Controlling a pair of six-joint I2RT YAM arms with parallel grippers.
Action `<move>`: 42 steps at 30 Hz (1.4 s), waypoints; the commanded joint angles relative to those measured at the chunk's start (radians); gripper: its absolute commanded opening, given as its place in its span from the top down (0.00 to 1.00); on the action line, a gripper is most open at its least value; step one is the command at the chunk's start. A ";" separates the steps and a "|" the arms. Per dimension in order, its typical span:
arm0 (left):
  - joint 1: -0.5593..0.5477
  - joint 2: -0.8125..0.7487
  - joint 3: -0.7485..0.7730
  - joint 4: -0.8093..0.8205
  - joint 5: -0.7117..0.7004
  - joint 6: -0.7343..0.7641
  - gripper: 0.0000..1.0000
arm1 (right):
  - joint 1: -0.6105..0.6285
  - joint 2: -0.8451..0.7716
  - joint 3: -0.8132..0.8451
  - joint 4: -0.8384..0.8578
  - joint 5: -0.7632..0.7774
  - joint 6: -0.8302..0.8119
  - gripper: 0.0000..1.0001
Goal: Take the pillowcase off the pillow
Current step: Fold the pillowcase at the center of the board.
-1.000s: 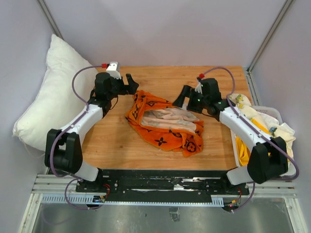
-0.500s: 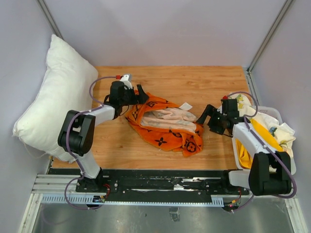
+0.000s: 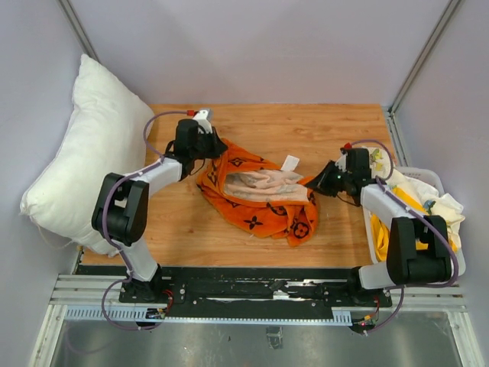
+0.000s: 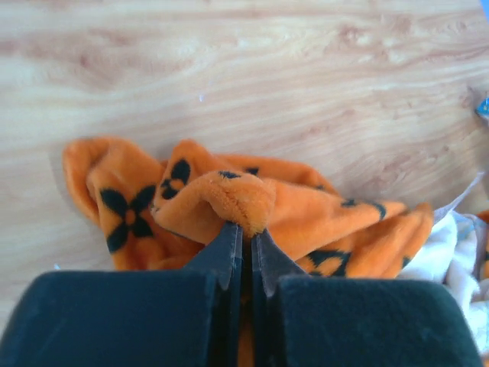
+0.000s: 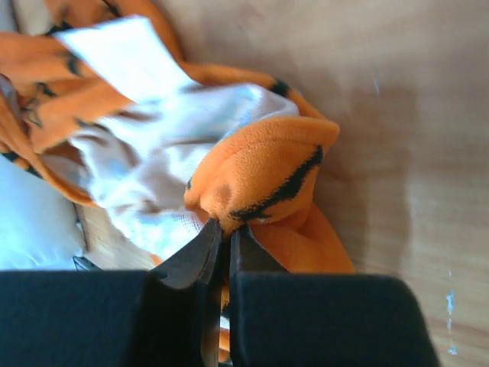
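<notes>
The orange pillowcase (image 3: 260, 208) with black motifs lies crumpled on the wooden table, its pale lining and a white tag (image 3: 289, 163) showing. The white pillow (image 3: 84, 145) leans bare against the left wall, apart from the case. My left gripper (image 3: 216, 145) is shut on a fold of the pillowcase (image 4: 229, 195) at its far-left end; in the left wrist view the gripper (image 4: 246, 229) pinches orange fabric between its tips. At the right end, my right gripper (image 3: 315, 183) is shut on another orange fold (image 5: 267, 168); the right wrist view shows this gripper (image 5: 225, 225) nipping it.
A white basket (image 3: 433, 174) of yellow and white cloths stands at the table's right edge, beside the right arm. Grey walls and metal posts close in the back and sides. Bare wood (image 3: 183, 229) lies in front of the pillowcase.
Both grippers, open a second ago, have swung down to the two ends of the pillowcase and shut on folds of it. The fabric has barely shifted.
</notes>
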 commanded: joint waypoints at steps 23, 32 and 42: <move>-0.004 -1.082 -0.713 -0.101 -0.453 -0.326 0.01 | 0.456 -0.526 -0.046 -0.343 0.249 -0.357 0.09; -0.003 -0.964 -0.517 -0.181 -0.410 -0.140 0.01 | 0.267 -0.461 0.029 -0.118 0.148 -0.217 0.02; -0.100 -0.433 -0.357 -0.196 -0.372 -0.012 0.01 | 0.126 -0.171 -0.023 -0.091 0.149 -0.146 0.02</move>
